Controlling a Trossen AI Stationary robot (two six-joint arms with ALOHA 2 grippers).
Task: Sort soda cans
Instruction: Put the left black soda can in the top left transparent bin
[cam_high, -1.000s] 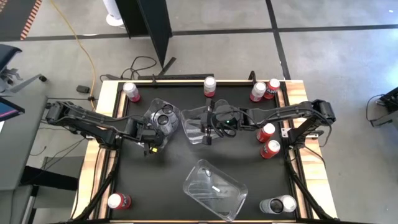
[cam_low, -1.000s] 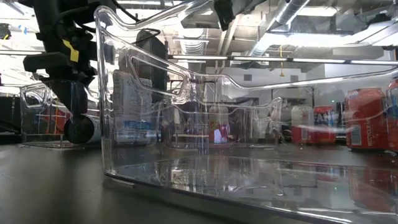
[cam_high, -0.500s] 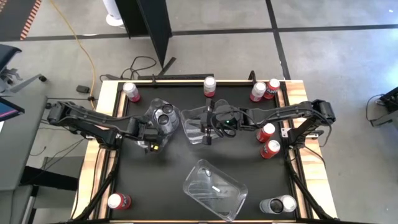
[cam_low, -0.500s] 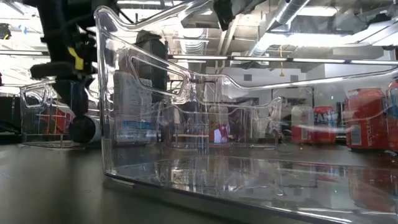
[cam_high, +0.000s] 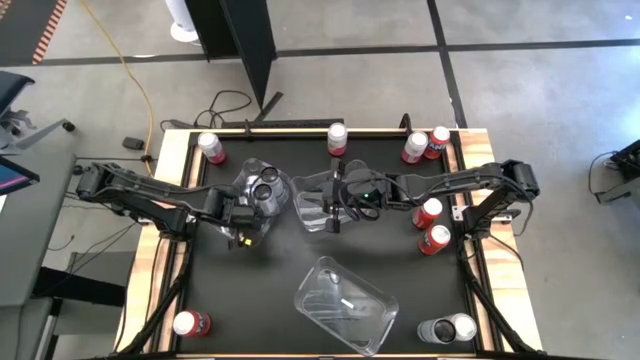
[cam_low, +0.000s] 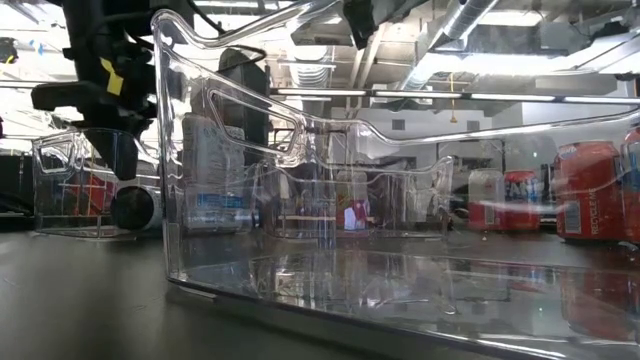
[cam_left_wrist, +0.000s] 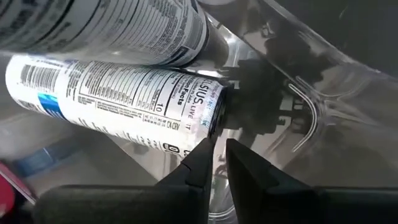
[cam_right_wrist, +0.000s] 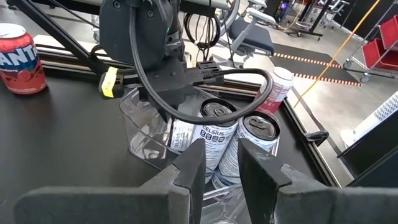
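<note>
Two white soda cans (cam_high: 265, 185) stand upright and touching each other inside a clear bin (cam_high: 281, 208) left of centre in the high view. The left wrist view shows their printed white sides (cam_left_wrist: 118, 106) close up. The right wrist view shows their dark tops with pull tabs (cam_right_wrist: 214, 112).

Six red soda cans stand upright on the black table (cam_high: 250, 290). One is at the upper left (cam_high: 211, 147) and one at the upper middle (cam_high: 337, 139). A pair stands at the upper right (cam_high: 415, 147) (cam_high: 438, 141), and two more are at the right edge, one below the other (cam_high: 428, 212) (cam_high: 435, 239). A seventh red can stands upright at the lower left (cam_high: 190, 323). Two grey-and-silver cans stand upright at the lower right.

The left gripper (cam_high: 245, 235) is at the lower edge of the bin with the white cans, its arm reaching in from the left of the frame. In its own wrist view it sits right against the clear plastic beside the nearer can. Whether it is closed on the bin wall or merely next to it cannot be told.

The right gripper (cam_high: 333, 210) is over a second clear bin (cam_high: 308, 200), just right of the first, with its arm coming in from the right. It hangs free and does not grip that bin.

A third clear bin (cam_high: 312, 277) lies tilted in the lower middle of the high view, well apart from both grippers. It fills the foreground of the low view (cam_low: 300, 200).
</note>
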